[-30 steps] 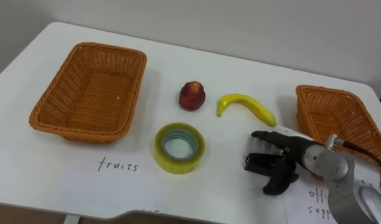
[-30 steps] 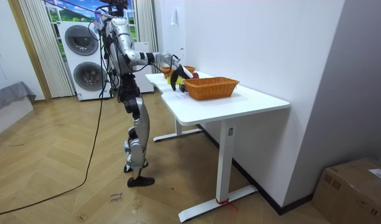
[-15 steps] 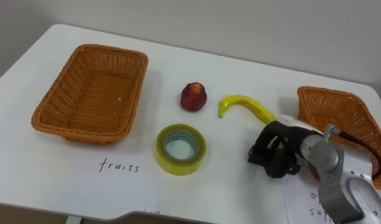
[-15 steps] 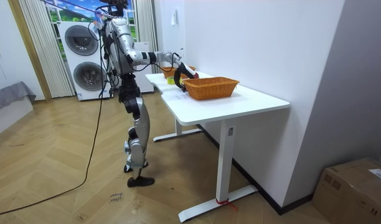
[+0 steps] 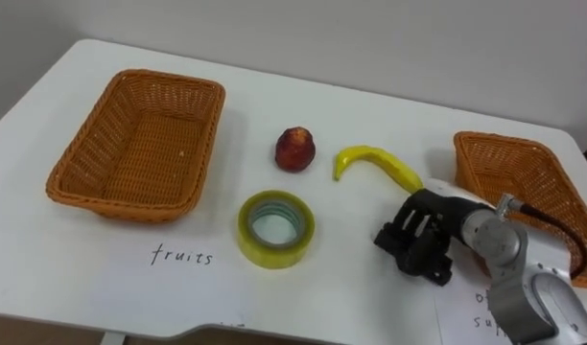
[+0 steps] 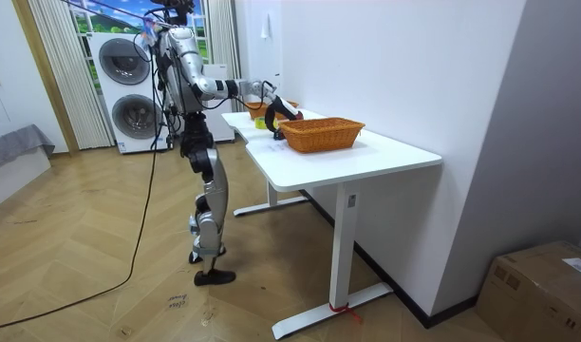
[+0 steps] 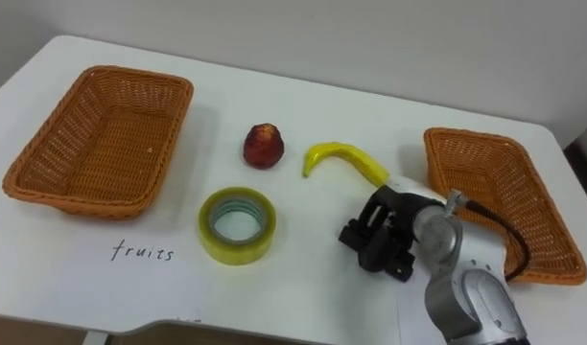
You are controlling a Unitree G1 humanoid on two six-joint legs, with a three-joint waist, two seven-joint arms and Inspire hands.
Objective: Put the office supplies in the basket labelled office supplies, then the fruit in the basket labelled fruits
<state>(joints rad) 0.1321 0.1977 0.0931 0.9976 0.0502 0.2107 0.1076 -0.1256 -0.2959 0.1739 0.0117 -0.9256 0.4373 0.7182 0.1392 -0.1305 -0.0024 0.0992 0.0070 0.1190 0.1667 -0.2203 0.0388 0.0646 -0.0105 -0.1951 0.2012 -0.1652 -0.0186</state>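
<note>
My right hand [image 5: 423, 240] rests on the white table [image 5: 351, 297] just below the right end of a yellow banana [image 5: 375, 163]. Its fingers are partly curled and hold nothing. A red apple [image 5: 295, 149] lies left of the banana. In front of the apple sits a roll of yellow tape [image 5: 274, 251]. The empty wicker basket [image 5: 82, 196] at the left has "fruits" written before it. A second wicker basket [image 5: 466, 168] stands at the right edge, right of my hand.
A sheet of paper [image 5: 485, 311] with handwriting lies under my right forearm by the front edge. In the room view I stand at the table's long front side with the right arm [image 6: 238, 88] stretched over it; a wall runs behind the table.
My right hand's fingers, spread a second ago, have curled in. The hand has shifted slightly toward the banana.
</note>
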